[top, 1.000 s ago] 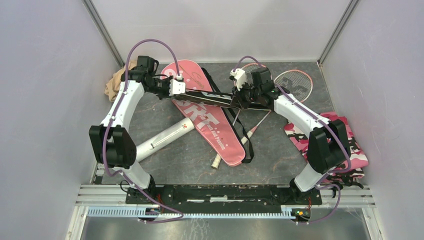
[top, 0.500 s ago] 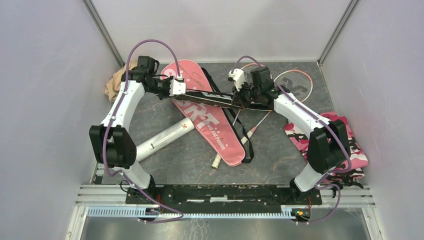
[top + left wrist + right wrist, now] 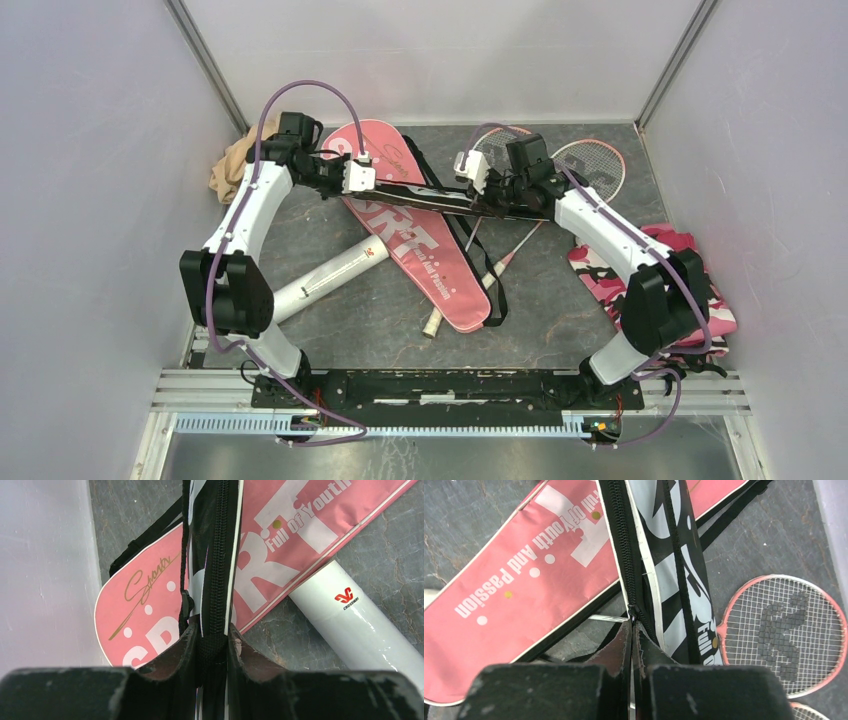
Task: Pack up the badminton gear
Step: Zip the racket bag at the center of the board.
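A black bag [image 3: 432, 196] lettered in white hangs stretched between my two grippers above the pink SPORT bag [image 3: 425, 250]. My left gripper [image 3: 214, 639] is shut on the black bag's [image 3: 215, 555] zippered end; from above it [image 3: 372, 184] shows at the back left. My right gripper [image 3: 632, 624] is shut, its tips meeting on the zipper pull [image 3: 631, 613] of the black bag [image 3: 674, 575]. Two pink-framed rackets [image 3: 590, 166] lie at the back right, one [image 3: 785, 630] beside my right fingers. A long white tube [image 3: 322, 280] lies with its end against the pink bag.
A beige cloth [image 3: 228, 166] is bunched against the left wall. A pink camouflage cloth [image 3: 668, 285] lies at the right wall. A white racket handle [image 3: 434, 322] sticks out under the pink bag, near its black strap [image 3: 497, 290].
My right gripper has closed fully at the zipper pull and shifted slightly right. The left gripper has kept its hold and place.
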Available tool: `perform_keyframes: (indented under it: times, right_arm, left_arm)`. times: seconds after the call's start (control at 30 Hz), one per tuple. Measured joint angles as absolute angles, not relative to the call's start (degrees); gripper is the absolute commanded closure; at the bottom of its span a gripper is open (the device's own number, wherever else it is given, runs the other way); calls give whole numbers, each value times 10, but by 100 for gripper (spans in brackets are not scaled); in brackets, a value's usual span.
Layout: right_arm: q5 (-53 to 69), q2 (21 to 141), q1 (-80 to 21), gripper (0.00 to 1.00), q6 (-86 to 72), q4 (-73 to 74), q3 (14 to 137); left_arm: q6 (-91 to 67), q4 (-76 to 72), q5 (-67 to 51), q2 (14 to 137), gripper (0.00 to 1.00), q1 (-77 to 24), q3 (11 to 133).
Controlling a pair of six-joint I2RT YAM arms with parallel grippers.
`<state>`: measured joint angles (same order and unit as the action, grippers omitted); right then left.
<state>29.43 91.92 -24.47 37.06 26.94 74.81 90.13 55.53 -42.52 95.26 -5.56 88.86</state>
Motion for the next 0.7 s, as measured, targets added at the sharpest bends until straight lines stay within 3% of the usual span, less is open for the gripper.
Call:
perform_keyframes:
  times: [0.7]
  right_arm:
    - [280, 888, -165, 100, 482, 342, 716]
  left_arm:
    - [901, 536, -425, 953, 98, -53, 889]
